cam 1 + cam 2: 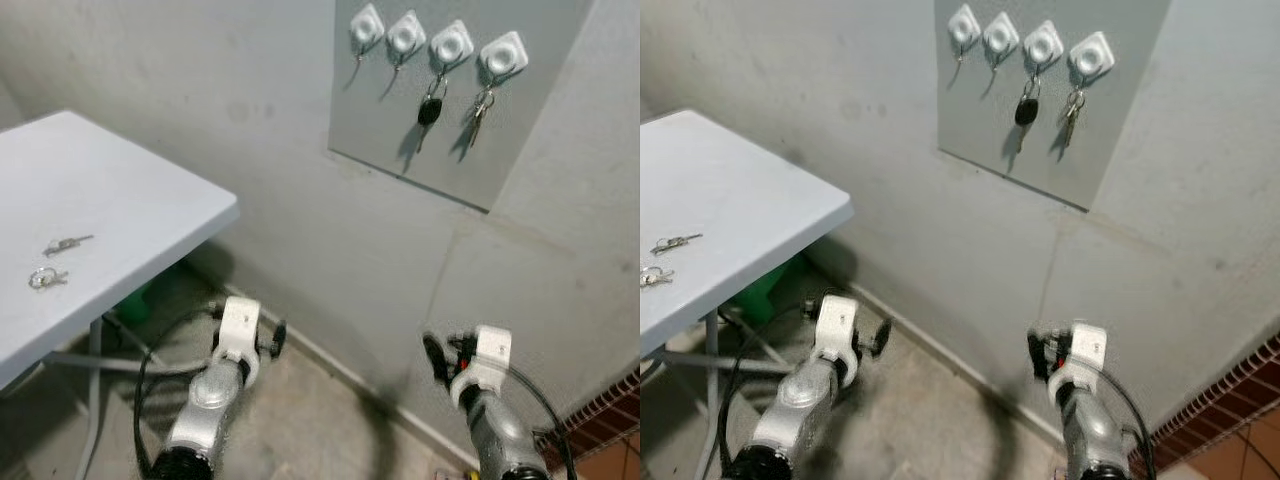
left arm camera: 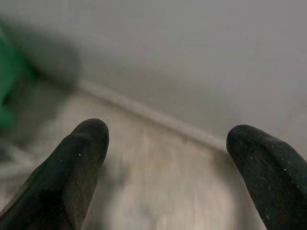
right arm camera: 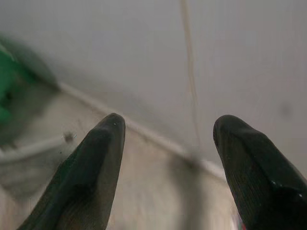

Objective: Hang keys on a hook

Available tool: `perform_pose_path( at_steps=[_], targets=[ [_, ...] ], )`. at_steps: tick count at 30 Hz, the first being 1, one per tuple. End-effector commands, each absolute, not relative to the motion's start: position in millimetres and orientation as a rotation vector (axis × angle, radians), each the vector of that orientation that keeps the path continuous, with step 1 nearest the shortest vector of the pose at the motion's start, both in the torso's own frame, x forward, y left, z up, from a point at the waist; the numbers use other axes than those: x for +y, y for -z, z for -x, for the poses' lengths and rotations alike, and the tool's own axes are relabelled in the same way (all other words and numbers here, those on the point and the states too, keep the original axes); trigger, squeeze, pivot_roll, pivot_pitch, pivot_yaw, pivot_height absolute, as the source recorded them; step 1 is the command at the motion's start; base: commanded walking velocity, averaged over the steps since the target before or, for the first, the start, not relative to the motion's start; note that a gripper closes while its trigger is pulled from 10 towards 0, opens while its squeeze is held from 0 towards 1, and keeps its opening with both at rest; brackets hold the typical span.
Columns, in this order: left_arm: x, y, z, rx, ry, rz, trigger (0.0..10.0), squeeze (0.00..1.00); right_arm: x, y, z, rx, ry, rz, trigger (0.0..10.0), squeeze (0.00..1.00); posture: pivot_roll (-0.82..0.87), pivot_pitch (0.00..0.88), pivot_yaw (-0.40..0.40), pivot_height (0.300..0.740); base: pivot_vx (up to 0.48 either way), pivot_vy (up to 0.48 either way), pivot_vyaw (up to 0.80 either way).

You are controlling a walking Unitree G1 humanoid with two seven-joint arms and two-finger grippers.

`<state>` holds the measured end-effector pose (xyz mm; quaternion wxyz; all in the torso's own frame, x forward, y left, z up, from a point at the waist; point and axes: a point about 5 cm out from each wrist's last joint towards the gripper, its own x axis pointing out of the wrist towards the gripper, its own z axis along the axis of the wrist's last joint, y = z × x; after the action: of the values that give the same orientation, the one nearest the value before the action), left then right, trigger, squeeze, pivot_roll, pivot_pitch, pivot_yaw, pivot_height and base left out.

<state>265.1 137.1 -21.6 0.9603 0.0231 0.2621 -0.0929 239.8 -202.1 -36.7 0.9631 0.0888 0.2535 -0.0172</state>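
Two small sets of silver keys, one (image 1: 66, 243) and another (image 1: 45, 278), lie near each other on the white table (image 1: 150, 190) at my left. High on the wall, a grey panel (image 1: 520, 140) carries a row of white hooks. The two left hooks (image 1: 367, 28) (image 1: 405, 36) are bare. A black key (image 1: 430, 108) hangs from the third hook and silver keys (image 1: 481, 110) from the fourth. My left gripper (image 1: 275, 340) (image 2: 168, 158) and right gripper (image 1: 435, 358) (image 3: 168, 143) are low in front of me, both open, holding nothing and pointing at the wall's base.
The table's corner juts out toward the wall at my left. Something green (image 1: 135, 300) and metal legs are under the table. A skirting strip (image 2: 158, 117) runs along the foot of the wall. Red brick-pattern flooring (image 1: 610, 420) starts at the lower right.
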Motion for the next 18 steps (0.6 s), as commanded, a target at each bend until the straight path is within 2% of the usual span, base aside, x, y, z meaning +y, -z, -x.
perform_pose_path(
  at_steps=[1, 4, 5, 11, 18],
  targets=[
    [145.0, 32.0, -255.5, 0.568, 0.174, -0.059, 10.0, 0.00, -200.5, 50.2, -224.0, 0.596, 0.060, -0.163, 10.0, 0.00, -0.02, 0.000, 0.055, 0.740, 0.000, 0.000, 0.00],
    [148.0, 44.1, -243.8, 0.641, 0.184, -0.123, 10.0, 0.00, -200.1, 61.1, -208.5, 0.671, 0.064, -0.101, 10.0, 0.00, -0.03, 0.000, 0.059, 0.740, 0.000, 0.000, 0.00],
    [149.9, 52.3, -234.1, 0.692, 0.186, -0.131, 10.0, 0.00, -202.4, 68.9, -195.5, 0.722, 0.084, -0.084, 10.0, 0.00, -0.03, 0.000, 0.057, 0.740, 0.000, 0.000, 0.00],
    [154.8, 67.1, -214.1, 0.788, 0.159, -0.126, 10.0, 0.00, -208.8, 87.4, -158.2, 0.872, 0.106, -0.007, 10.0, 0.00, -0.03, 0.000, 0.054, 0.740, 0.000, 0.000, 0.00],
    [157.6, 77.0, -196.4, 0.838, 0.134, -0.087, 10.0, 0.00, -208.7, 97.1, -135.7, 0.966, 0.096, 0.016, 10.0, 0.00, -0.03, 0.000, 0.048, 0.740, 0.000, 0.000, 0.00]
  ],
)
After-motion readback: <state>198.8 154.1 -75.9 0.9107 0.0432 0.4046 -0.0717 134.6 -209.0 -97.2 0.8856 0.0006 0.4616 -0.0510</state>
